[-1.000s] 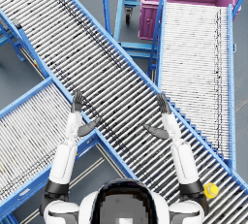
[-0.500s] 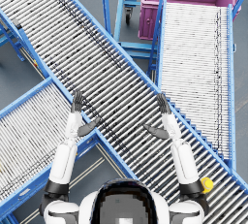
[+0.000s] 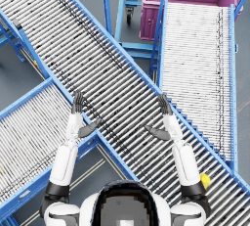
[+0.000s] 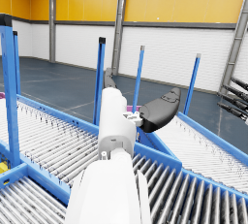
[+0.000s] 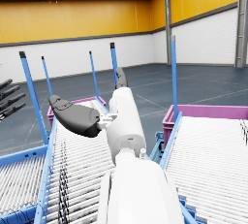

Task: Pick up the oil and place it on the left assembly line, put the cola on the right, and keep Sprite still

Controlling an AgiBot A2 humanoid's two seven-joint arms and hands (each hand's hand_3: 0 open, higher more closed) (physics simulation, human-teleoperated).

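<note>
Two empty hands, fingers apart: left hand (image 3: 78, 118), right hand (image 3: 164, 120); yellow object (image 3: 205, 180) by right arm (image 3: 186, 167) unidentifiable.

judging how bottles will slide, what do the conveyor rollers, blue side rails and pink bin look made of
Conveyor rollers: likely bare metal, pale grey with dull sheen.
Blue side rails: probably painted metal, flat even colour.
Pink bin: seemingly moulded plastic, uniform matte walls.

The yellow item (image 3: 205, 179) (lower right) has edged along the conveyor (image 3: 114, 85).
</note>
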